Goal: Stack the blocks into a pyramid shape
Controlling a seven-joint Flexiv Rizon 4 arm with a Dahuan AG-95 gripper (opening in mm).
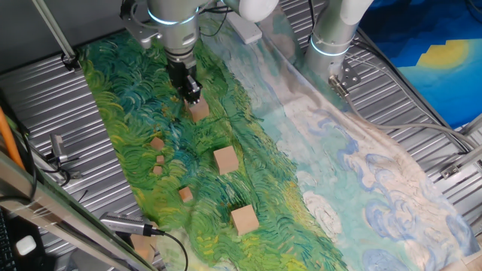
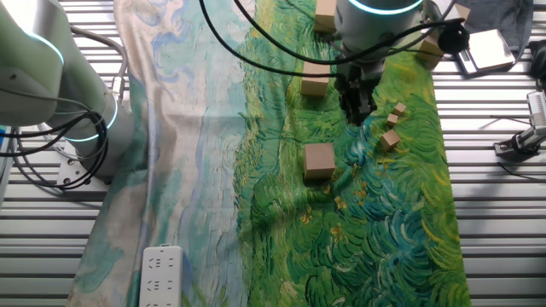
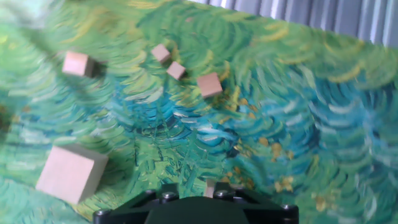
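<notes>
Arm (image 1: 175, 22) comes in from the top of one fixed view, left of centre, white body with a glowing ring, wrist pointing straight down. Black gripper (image 1: 193, 93) hangs below it, upper left of centre in frame, fingers aimed at the cloth-covered surface. In the other fixed view the same arm (image 2: 375, 26) enters at top right, gripper (image 2: 357, 109) vertical below it, cables looping around the wrist. Jaws are about half open. Hand view shows the dark gripper fingers at the bottom edge, fingertips in frame, picture slightly blurred.
</notes>
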